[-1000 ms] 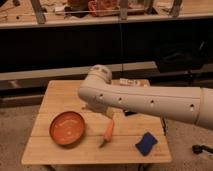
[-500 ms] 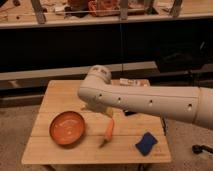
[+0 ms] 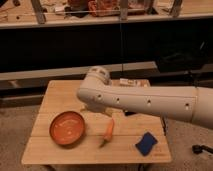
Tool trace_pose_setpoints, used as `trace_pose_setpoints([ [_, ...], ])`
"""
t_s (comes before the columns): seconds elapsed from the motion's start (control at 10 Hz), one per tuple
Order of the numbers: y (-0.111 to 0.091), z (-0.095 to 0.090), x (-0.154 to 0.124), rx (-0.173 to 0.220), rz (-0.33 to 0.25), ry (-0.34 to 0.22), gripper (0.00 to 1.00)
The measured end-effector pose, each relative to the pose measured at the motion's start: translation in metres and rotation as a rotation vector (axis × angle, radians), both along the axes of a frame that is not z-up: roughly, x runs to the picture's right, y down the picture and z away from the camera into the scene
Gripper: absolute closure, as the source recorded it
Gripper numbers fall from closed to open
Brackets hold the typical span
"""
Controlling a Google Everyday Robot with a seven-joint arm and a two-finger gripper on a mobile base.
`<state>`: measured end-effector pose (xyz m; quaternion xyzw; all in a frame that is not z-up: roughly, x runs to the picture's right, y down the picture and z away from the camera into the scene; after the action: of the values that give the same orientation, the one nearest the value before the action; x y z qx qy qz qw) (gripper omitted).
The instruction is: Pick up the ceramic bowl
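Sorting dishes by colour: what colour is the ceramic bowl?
The ceramic bowl is orange-red with a darker rim, seen in the camera view. The gripper hangs under the arm, near it.

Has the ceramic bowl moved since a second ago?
No. The ceramic bowl sits in the same spot on the table, near its front edge; the gripper hangs under the arm beside it.

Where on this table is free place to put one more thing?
Free: the back-left corner of the table, behind the ceramic bowl; the front strip between carrot and blue object. Crowded: the middle, where the gripper hangs near bowl and carrot.
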<state>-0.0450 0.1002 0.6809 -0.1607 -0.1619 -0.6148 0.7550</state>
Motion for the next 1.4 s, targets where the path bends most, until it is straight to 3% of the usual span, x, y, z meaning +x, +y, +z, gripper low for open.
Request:
trace_pose_setpoints([
  [1.4,0.005,0.031,-0.014,0.029,-0.21,-0.12,0.2],
])
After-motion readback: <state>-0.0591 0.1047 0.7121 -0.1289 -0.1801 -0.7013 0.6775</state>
